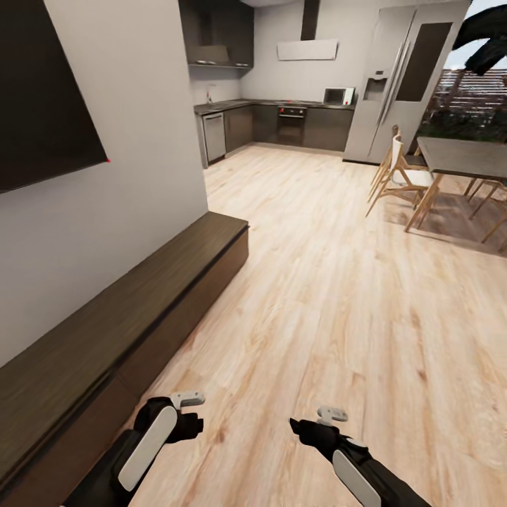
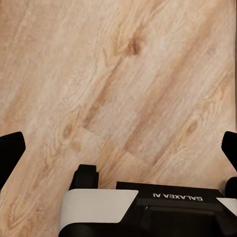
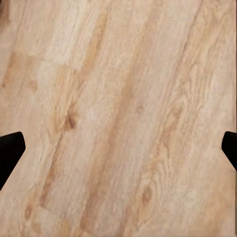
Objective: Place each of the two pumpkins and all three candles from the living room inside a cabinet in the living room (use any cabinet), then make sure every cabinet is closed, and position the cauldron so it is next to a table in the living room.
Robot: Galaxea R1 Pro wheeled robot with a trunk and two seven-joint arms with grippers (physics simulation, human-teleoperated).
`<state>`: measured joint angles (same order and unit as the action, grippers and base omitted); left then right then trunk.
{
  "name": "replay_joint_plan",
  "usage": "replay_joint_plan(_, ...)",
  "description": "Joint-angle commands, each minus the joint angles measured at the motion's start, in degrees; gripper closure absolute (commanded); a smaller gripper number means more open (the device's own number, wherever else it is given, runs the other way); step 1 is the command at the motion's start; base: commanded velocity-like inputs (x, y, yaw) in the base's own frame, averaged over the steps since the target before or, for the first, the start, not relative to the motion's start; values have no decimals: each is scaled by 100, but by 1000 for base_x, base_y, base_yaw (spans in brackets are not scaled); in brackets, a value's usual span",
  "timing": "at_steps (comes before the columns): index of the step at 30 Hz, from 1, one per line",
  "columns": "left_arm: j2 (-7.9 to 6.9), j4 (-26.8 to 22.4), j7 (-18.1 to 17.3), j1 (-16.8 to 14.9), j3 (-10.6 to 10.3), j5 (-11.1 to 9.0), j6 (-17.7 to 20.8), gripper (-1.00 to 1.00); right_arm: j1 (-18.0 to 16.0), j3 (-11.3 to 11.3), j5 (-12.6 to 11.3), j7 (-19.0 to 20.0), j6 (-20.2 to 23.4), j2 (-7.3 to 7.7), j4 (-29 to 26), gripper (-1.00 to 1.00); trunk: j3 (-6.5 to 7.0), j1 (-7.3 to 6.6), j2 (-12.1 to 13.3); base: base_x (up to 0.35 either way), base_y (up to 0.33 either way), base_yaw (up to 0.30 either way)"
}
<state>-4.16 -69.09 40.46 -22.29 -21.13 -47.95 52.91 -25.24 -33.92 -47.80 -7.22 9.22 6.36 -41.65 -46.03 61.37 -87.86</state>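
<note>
Head camera high, facing forward-down along long low dark-brown wood cabinet (image 1: 134, 296) toward kitchen. Both wrist cameras face straight down, near pale wood-plank floor (image 2: 128, 79) (image 3: 118, 113); floor (image 1: 331, 296) shared by all views.

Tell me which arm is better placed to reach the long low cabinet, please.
Left, probably. The cabinet runs along the wall on the robot's left, and the left gripper hangs closer to it than the right gripper. Both are empty, jaws open over bare floor.
</note>
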Motion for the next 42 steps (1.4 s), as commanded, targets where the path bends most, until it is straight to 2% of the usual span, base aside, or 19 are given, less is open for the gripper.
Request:
replay_joint_plan(1, -6, -7, 59, -3, -14, -57, 3, -100, -7, -36, -46, -52, 11, 12, -15, -100, -5, 0, -3, 0, 0, -278)
replay_joint_plan(26, -8, -16, 96, -3, -19, -46, 1, -100, -7, -36, -49, -72, 18, 36, -18, -100, -5, 0, -3, 0, 0, -278)
replay_joint_plan(31, 161, -13, 119, -3, -114, -22, 1, -100, -7, -36, -54, -72, 18, 17, -19, -100, -5, 0, -3, 0, 0, -278)
replay_joint_plan(42, 196, 0, 125, -3, -128, -15, 1, -100, -7, -36, -50, -68, 15, 24, -24, -100, -5, 0, -3, 0, 0, -278)
